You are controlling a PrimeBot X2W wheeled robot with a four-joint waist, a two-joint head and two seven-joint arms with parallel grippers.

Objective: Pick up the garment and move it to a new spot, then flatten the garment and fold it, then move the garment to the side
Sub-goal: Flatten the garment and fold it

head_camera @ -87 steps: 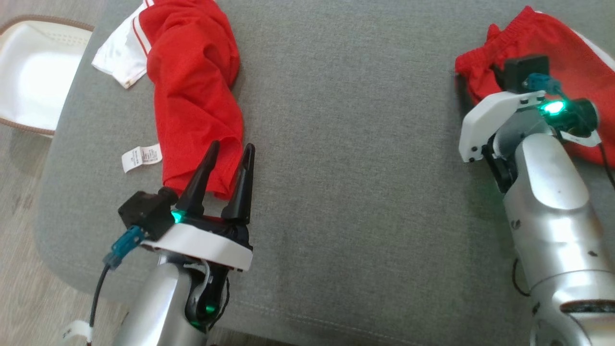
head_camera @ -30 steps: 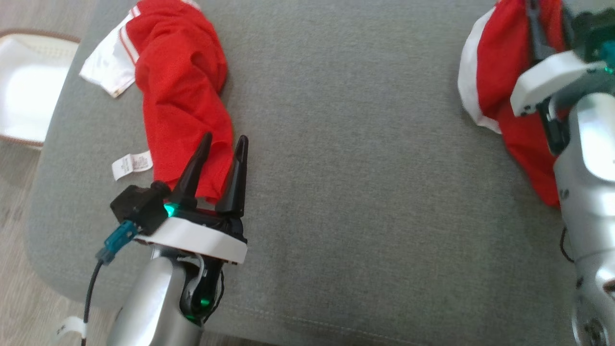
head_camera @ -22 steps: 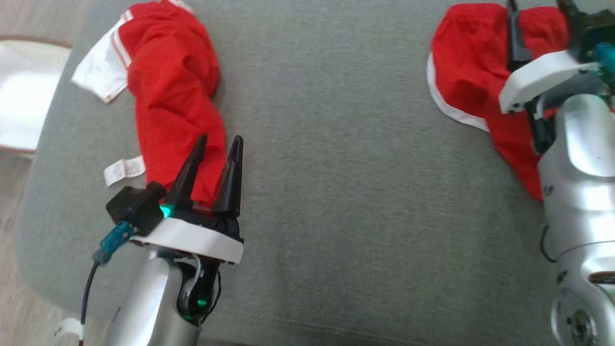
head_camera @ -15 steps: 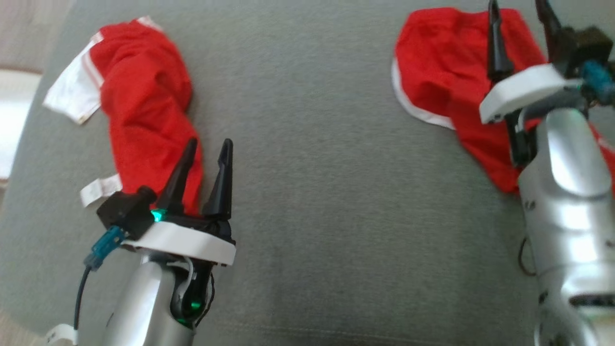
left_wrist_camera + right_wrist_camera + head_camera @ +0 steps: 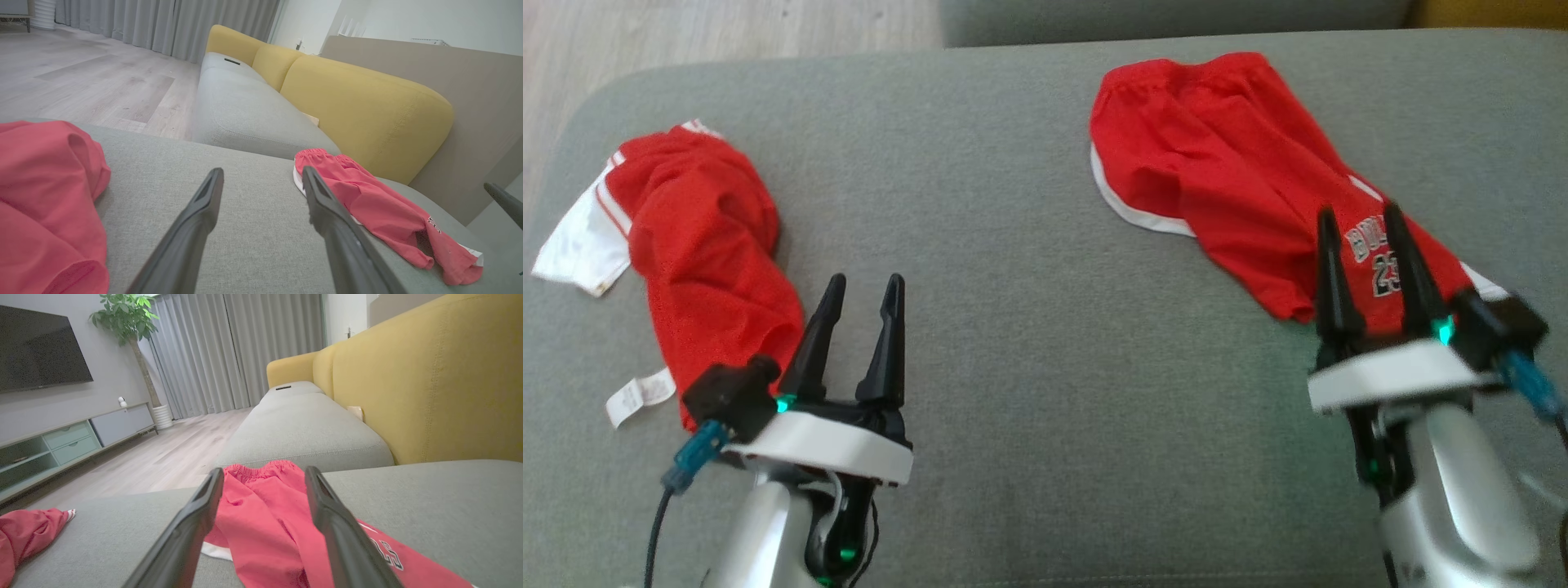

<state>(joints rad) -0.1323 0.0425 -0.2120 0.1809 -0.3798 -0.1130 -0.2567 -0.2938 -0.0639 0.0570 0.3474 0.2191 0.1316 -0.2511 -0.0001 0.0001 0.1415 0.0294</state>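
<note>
1. Leftmost, on the grey seat cushion (image 5: 1029, 343): crumpled red garment (image 5: 711, 253). Lies bunched into a long roll near the cushion's left edge. White trim at its far left end, white care label (image 5: 637, 398) poking out by its near end.
2. Just right of that roll's near end: left gripper (image 5: 865, 279). Fingers parted to a moderate gap, pointing away from the robot, with nothing held. Left finger close beside the red cloth; cannot tell whether touching.
3. Right of middle, well apart from the roll with grey cushion between: red shorts (image 5: 1217, 180), the task's piece. Lie loosely spread and slantwise. Gathered waistband at the far end, white piping along the left hem, printed lettering and number (image 5: 1376, 261) on the near leg. Wrinkled, unfolded.
4. Far right: right gripper (image 5: 1360, 211). Fingers spread apart, gripping nothing, tips over the near leg of the shorts on either side of the print. Red cloth visible through the gap in the right wrist view; cannot tell whether the fingers touch it.
5. Beyond the shorts in the right wrist view: yellow backrest (image 5: 429, 375).
</note>
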